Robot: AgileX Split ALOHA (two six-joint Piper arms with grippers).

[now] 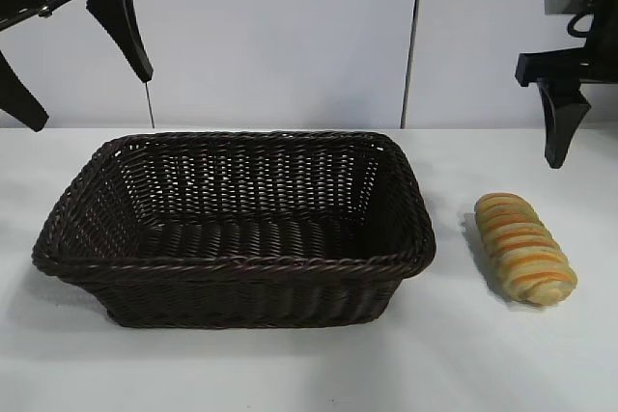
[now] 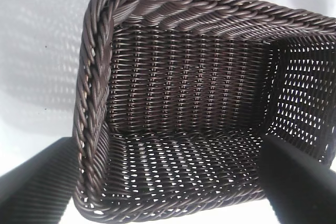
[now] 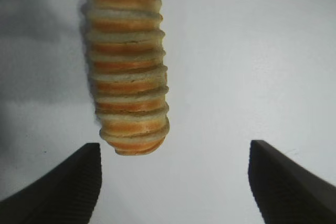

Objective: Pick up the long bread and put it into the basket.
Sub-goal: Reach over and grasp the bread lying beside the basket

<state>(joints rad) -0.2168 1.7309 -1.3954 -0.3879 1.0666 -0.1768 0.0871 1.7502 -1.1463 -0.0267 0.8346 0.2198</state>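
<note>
The long bread lies on the white table to the right of the basket; it is golden-tan with cream and orange ridges. It also shows in the right wrist view. My right gripper hangs open and empty above and behind the bread, apart from it; in its wrist view the jaws stand wide. My left gripper is open and raised above the basket's left end; its wrist view looks down into the empty basket.
The white table runs on in front of and to the right of the basket. A white wall with a dark vertical seam stands behind.
</note>
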